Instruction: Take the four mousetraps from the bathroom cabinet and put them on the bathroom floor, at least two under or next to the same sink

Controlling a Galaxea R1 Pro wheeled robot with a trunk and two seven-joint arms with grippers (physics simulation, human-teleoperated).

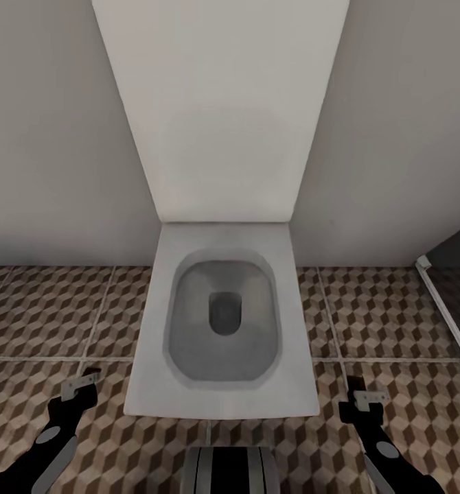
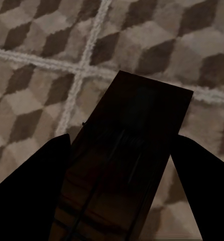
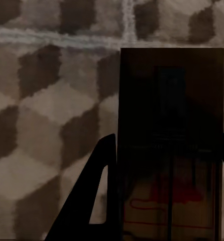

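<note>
A white square toilet (image 1: 223, 322) with its lid raised filled the middle of the head view, standing on the cube-patterned bathroom floor (image 1: 65, 309). At lower left the left gripper (image 1: 79, 387) clasped a mousetrap (image 2: 127, 155), and at lower right the right gripper (image 1: 364, 398) clasped another mousetrap (image 3: 170, 150), both above the tiles.

- Toilet (image 1: 223, 322) stands dead ahead between your arms, lid up against the wall; it blocks the centre.
- Open bathroom floor (image 1: 58, 322) lies either side of it.
- Shower edge (image 1: 450, 309) limits your far right.
</note>
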